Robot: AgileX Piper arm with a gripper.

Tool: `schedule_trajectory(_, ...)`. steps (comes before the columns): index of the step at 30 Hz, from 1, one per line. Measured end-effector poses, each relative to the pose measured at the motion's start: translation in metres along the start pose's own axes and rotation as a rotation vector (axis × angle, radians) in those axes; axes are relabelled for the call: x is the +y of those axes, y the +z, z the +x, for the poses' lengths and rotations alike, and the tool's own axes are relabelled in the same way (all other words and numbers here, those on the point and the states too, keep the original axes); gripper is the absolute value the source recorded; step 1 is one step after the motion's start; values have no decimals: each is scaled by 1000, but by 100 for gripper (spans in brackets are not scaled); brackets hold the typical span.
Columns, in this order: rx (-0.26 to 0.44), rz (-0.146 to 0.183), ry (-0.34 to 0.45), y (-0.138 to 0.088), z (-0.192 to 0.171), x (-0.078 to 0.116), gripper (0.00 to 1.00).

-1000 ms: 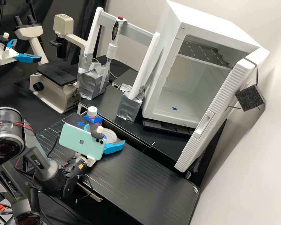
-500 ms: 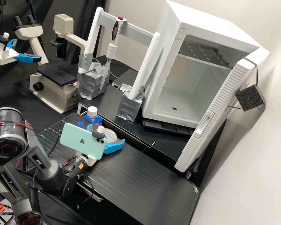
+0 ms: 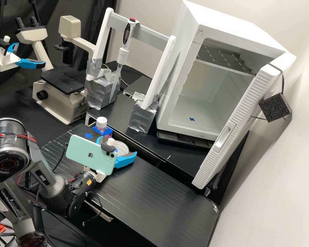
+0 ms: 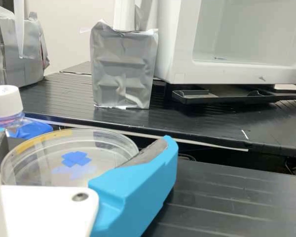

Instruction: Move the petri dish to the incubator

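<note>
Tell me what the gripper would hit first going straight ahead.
First the petri dish, already right at the gripper. Beyond it, the rear platform seems next, or the foil-wrapped block if the gripper clears its edge; height is unclear.

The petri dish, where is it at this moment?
In the high view, the petri dish is left of centre, at the gripper, just beside the white-capped bottle and to the left of the open incubator.

Claw fingers closer around petri dish
</note>
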Motion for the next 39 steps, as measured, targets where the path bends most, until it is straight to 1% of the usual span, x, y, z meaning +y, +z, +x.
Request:
schedule_trajectory(11, 1, -1, 1, 0, 0, 0, 0)
schedule_trajectory(13, -1, -7, 13, 0, -1, 2, 0)
schedule_trajectory(15, -18, -12, 30, 0, -4, 6, 0)
schedule_trajectory(18, -32, 5, 55, 0, -10, 12, 0)
schedule_trajectory(19, -37, 19, 65, -1, -13, 14, 0)
schedule_trajectory(22, -37, 31, 107, -5, -19, 20, 0)
schedule_trajectory(24, -26, 28, 117, -8, -21, 22, 0)
schedule_trajectory(28, -20, 23, 110, -9, -22, 22, 0)
schedule_trajectory(32, -8, 36, 85, -9, -19, 18, 0)
schedule_trajectory(36, -7, 39, 57, -7, -17, 15, 0)
schedule_trajectory(39, -5, 32, 58, -8, -16, 14, 0)
